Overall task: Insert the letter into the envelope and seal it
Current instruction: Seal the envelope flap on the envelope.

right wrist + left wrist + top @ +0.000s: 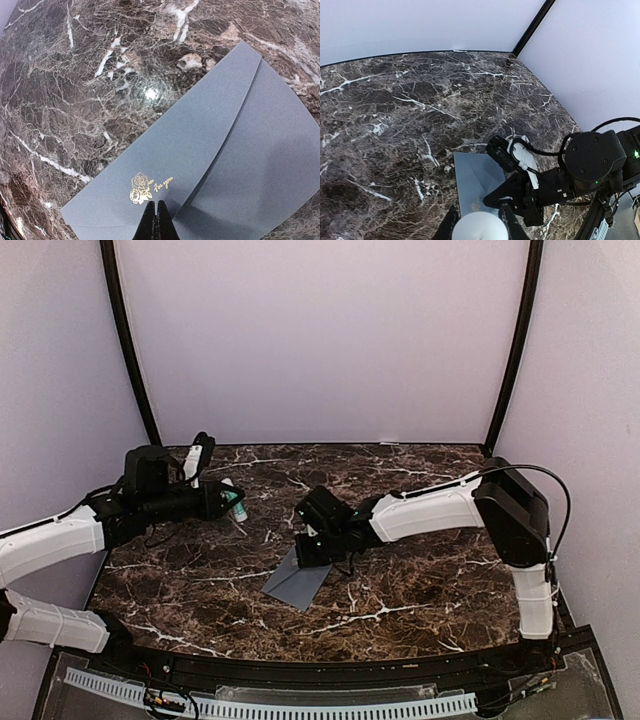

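The slate-grey envelope [298,582] [476,180] [210,145] lies flat on the dark marble table, its flap folded down, with a gold rose print [140,188] near one edge. My right gripper [308,556] [486,200] [157,205] is shut, with its tips resting on the envelope just beside the rose. To the left, above the table and clear of the envelope, my left gripper [226,502] [479,218] is shut on a white tube [480,230] with a green end [238,510]. The letter does not show in any view.
Pale walls close the marble table [420,590] in at the back and both sides. Black frame posts [128,340] [512,340] stand at the back corners. The right arm [430,510] reaches across the table's middle, and a cable tray [270,705] runs along the near edge.
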You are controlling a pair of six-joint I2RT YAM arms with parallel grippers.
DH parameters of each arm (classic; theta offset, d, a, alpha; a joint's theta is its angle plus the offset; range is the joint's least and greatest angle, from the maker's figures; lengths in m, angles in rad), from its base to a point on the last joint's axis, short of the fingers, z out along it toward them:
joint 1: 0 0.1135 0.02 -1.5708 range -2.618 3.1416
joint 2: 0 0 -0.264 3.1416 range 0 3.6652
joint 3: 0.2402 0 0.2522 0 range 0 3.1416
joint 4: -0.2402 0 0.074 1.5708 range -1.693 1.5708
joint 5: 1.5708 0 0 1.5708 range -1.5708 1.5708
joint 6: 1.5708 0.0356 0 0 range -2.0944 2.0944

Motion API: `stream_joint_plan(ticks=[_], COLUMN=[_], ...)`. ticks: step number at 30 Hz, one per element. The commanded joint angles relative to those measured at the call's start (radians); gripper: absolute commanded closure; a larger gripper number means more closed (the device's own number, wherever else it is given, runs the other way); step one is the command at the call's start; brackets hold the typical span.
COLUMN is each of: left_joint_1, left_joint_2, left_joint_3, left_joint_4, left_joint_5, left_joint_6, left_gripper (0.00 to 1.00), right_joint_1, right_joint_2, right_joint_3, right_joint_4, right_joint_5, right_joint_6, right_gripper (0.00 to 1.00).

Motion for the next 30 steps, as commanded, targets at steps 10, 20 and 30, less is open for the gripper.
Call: stream_joint_plan(ticks=[10,20,30], left_joint_1=[-0.247,-0.359,-0.404], left_joint_2=[0.092,0.248,0.364], left_joint_3=[-0.241,-0.359,-0.382], left_joint_4=[0.519,0.794,0.853], left_joint_5=[-0.089,-0.232,-0.361], left_joint_6=[-0.057,0.067,0.165], left_gripper=[1.0,1.0,1.0], right_joint_1=[-0.019,-0.028,-0.038], right_joint_2=[0.023,0.02,-0.006], right_joint_3=[-0.069,-0.102,-0.131], right_joint_4=[0.05,0.088,0.123], right_joint_5=[-0.021,-0.055,-0.082], right_joint_6=[0.024,0.048,0.058], right_gripper=[1.0,1.0,1.0])
